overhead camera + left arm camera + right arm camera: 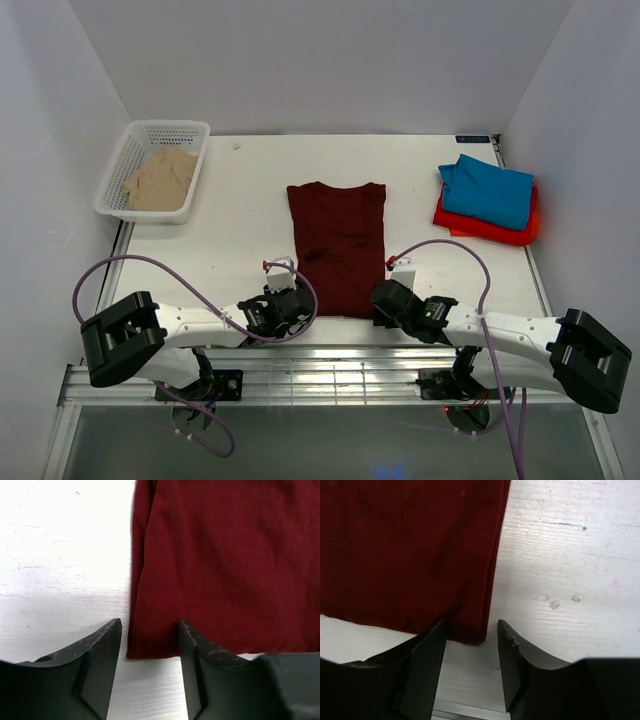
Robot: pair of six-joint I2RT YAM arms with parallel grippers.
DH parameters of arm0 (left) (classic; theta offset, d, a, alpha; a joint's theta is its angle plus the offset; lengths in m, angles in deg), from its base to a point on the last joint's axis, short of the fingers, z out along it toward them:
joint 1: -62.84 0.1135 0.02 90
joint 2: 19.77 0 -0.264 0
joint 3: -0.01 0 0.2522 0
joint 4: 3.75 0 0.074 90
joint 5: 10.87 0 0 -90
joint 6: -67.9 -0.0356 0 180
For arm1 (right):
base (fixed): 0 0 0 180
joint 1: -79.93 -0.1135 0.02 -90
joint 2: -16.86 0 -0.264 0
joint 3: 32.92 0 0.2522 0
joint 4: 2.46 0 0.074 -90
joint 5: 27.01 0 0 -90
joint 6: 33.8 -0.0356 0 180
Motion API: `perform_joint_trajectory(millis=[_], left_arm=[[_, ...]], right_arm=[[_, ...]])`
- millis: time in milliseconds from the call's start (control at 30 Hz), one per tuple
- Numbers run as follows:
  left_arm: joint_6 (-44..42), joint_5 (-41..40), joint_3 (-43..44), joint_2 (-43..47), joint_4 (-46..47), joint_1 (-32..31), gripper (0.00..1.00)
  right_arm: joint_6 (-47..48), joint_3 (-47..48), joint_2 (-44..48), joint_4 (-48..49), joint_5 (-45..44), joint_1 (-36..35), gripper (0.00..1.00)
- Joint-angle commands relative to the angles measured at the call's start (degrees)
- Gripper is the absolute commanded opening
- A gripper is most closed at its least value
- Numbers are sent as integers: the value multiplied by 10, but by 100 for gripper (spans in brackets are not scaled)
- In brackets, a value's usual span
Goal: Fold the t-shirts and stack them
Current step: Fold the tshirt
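Closing the left gripper (150, 630) and right gripper (471, 627), both apart, evenly on the lower-frame corners of the maroon shirt (337, 245) seems wise.

Eyes far left, operator: your white mesh basket (170, 125) sits at the back corner of the white surface (240, 200), close to the left wall (50, 150) and angled a little. The back wall (320, 60) is plain white. You've got a tiny dark fleck (237, 147) just right of the basket, and a small dark label (473, 139) at the far right edge. A ribbed metal rail (330, 375) runs along the near edge. In your right wrist view, the surface shows pale scuffs (555, 600) and a dark speck (583, 528).
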Motion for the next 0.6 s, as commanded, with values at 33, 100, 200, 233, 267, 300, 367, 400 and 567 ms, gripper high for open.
perform_joint_trajectory(millis=[33, 100, 200, 233, 267, 300, 367, 400, 567], left_arm=[[30, 34, -14, 2, -30, -2, 54], [26, 43, -17, -5, -18, -2, 44], [14, 60, -21, -23, 13, -3, 25], [7, 62, -24, -27, 20, -3, 20], [3, 63, -23, -33, 26, -4, 16], [1, 62, -23, -35, 27, -5, 4], [-6, 54, -24, -36, 22, -11, 0], [-6, 45, -27, -34, 18, -15, 0], [29, 19, -36, -18, -40, -66, 0]], right_arm=[[2, 1, -17, 37, 14, -4, 47], [3, -1, -25, 46, 19, -4, 36], [5, -1, -40, 54, 24, -4, 22], [5, -1, -47, 53, 24, -3, 18], [4, 0, -52, 52, 23, -3, 13], [3, 1, -53, 47, 22, -3, 8], [1, 6, -57, 30, 17, -8, 8], [-6, 8, -52, 10, 5, -19, 8], [-58, 11, -23, -66, -19, -71, 8]])
